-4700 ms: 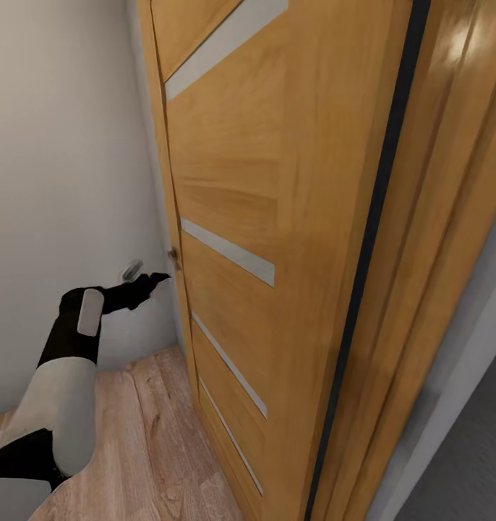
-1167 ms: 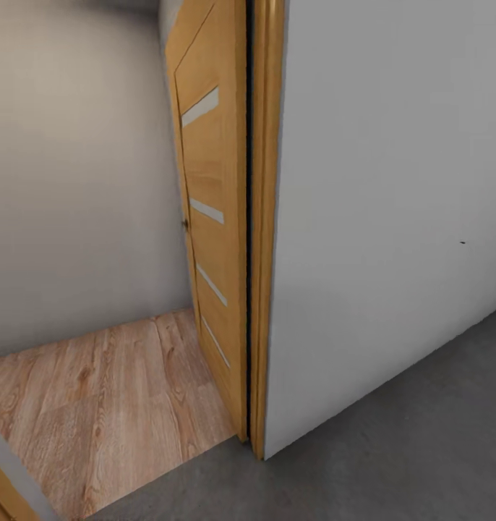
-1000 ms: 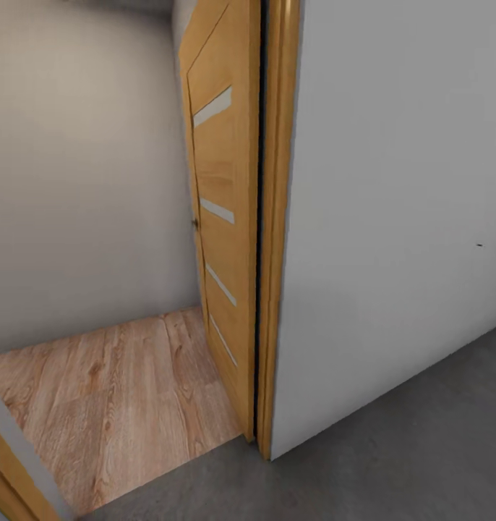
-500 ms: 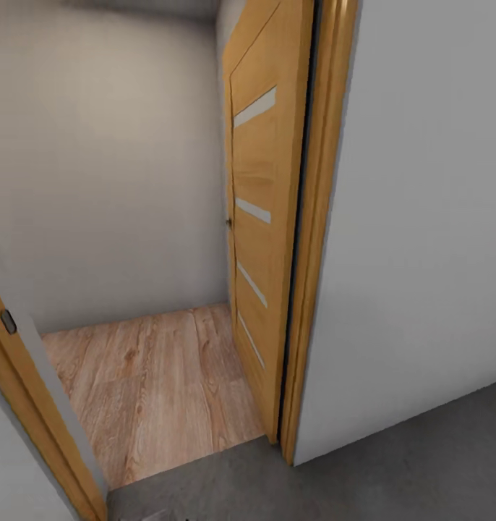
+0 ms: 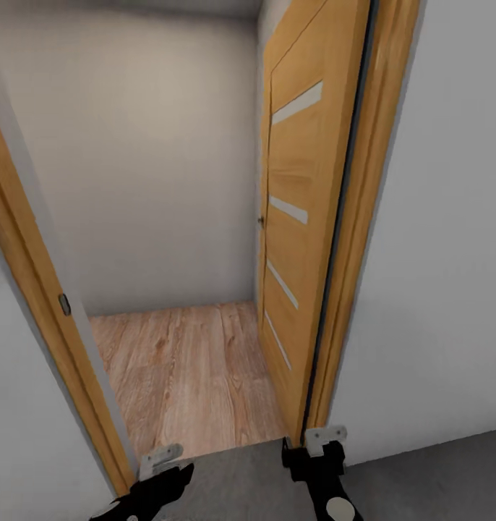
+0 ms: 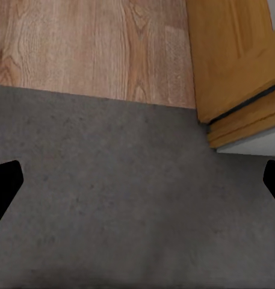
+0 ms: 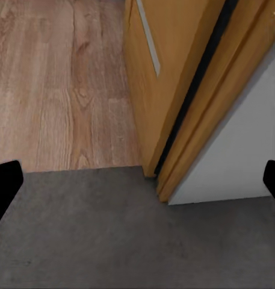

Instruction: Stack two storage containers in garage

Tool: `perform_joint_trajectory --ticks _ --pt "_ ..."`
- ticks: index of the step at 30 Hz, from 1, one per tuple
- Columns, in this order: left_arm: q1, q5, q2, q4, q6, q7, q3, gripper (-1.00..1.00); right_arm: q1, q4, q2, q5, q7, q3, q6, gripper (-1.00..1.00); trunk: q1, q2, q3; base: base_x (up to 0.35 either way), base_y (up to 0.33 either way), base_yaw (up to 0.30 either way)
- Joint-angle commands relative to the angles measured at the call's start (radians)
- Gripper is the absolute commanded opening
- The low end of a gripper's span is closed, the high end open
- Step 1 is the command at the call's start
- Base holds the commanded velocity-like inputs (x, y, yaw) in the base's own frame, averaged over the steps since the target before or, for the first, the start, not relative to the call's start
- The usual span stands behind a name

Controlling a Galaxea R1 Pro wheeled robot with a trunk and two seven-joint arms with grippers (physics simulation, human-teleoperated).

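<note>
Here both arms are reaching low over the grey concrete floor point(image 5: 436, 470) at an open wooden door point(image 5: 298, 217). The left gripper point(image 6: 137, 186) and right gripper point(image 7: 137, 186) are spread wide, carrying nothing; wood planks point(image 5: 183, 369) are lying beyond.

One wooden door point(image 5: 306, 217) is standing open, carrying four pale glass strips point(image 5: 297, 103). Two door-frame posts point(image 5: 31, 304) are flanking the door. Two floor surfaces are meeting beside the door: one wood plank floor point(image 5: 183, 369), one grey concrete floor point(image 5: 436, 470). Two grippers are showing near the door's foot: left gripper point(image 5: 165, 474), right gripper point(image 5: 317, 449).
</note>
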Motion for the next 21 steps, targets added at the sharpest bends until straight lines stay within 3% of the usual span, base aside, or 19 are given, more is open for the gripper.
perform_joint_trajectory --ticks 1,3,9,12,16,18,21 --pt "-0.003 -0.001 0.0 0.012 0.003 0.0 0.0 1.0 -0.011 -0.033 0.0 -0.001 -0.001 0.004 0.007 1.0 0.0 0.0 -0.001 0.0 0.0 0.264" --pt "-0.006 -0.001 0.0 0.028 0.006 -0.001 0.0 1.0 -0.024 -0.061 0.0 -0.001 -0.001 0.029 0.015 1.0 0.0 0.0 -0.002 0.0 0.0 0.263" --pt "-0.012 -0.001 -0.002 0.061 0.007 -0.002 -0.001 1.0 -0.061 -0.087 0.0 -0.001 0.001 0.211 0.021 1.0 0.0 0.0 -0.006 0.0 0.0 0.237" --pt "-0.02 0.0 -0.004 0.069 0.006 -0.004 -0.005 1.0 -0.094 -0.089 0.0 -0.004 0.001 0.234 0.024 1.0 0.0 0.0 -0.006 0.0 0.0 0.077" --pt "-0.023 0.001 -0.009 0.073 0.005 -0.007 -0.02 1.0 -0.119 -0.089 0.0 -0.004 0.0 0.306 0.022 1.0 0.0 0.0 -0.007 0.0 0.0 0.024" --pt "-0.024 0.001 -0.013 0.077 0.001 -0.01 -0.055 1.0 -0.132 -0.09 0.0 -0.003 -0.004 0.353 0.018 1.0 0.0 0.0 -0.007 0.0 0.0 0.008" --pt "-0.031 0.001 -0.024 0.098 -0.01 -0.009 -0.115 1.0 -0.165 -0.09 0.0 -0.003 -0.019 0.377 0.012 1.0 0.0 0.0 -0.007 0.0 0.0 0.003"
